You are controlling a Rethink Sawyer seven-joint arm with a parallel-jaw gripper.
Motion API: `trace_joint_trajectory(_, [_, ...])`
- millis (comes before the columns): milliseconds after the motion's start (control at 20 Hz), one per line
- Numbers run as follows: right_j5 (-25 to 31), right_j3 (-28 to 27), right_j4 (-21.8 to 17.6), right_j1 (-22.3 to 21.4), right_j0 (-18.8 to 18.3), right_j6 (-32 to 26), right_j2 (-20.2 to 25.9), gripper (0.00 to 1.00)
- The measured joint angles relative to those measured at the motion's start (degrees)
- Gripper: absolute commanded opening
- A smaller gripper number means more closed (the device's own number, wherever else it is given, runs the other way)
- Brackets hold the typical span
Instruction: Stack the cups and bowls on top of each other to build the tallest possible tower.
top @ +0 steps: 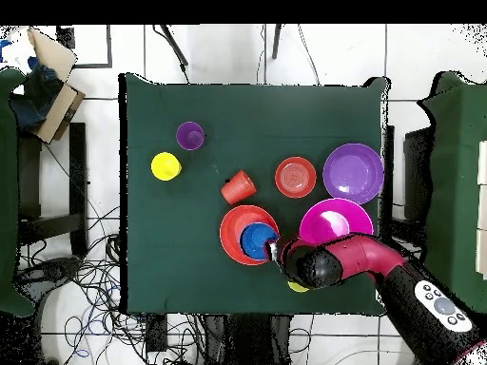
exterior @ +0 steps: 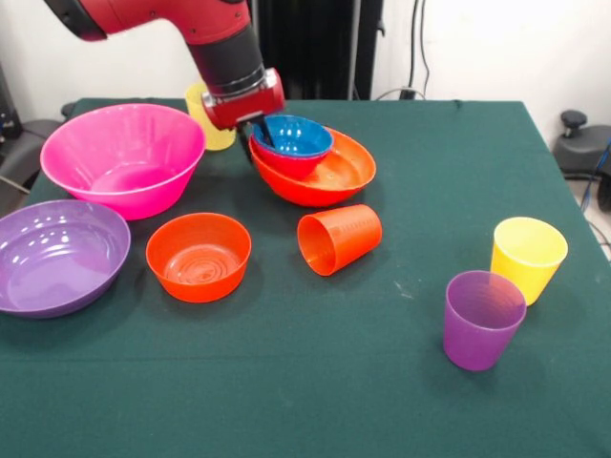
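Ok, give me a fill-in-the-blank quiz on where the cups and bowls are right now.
1. The blue bowl sits inside the wide ____ bowl.
2. The orange cup lies on its ____.
3. The purple cup stands upright next to a ____ cup.
4. The big pink bowl holds ____.

Missing words: orange; side; yellow; nothing

Green tablecloth [exterior: 315, 382] covers the table; tangled cables [top: 81, 276] sprawl on the tiled floor, cardboard box [top: 55, 67] at the corner.
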Motion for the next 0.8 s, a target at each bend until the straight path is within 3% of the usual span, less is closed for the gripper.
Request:
trace_joint_trajectory(550, [3.69,2.26,8.72,-11.35,0.01,0.00,4.01,0.00])
trace_joint_trajectory(800, [3.88,2.78,10.98,-14.38,-0.07,0.00,5.47,0.00])
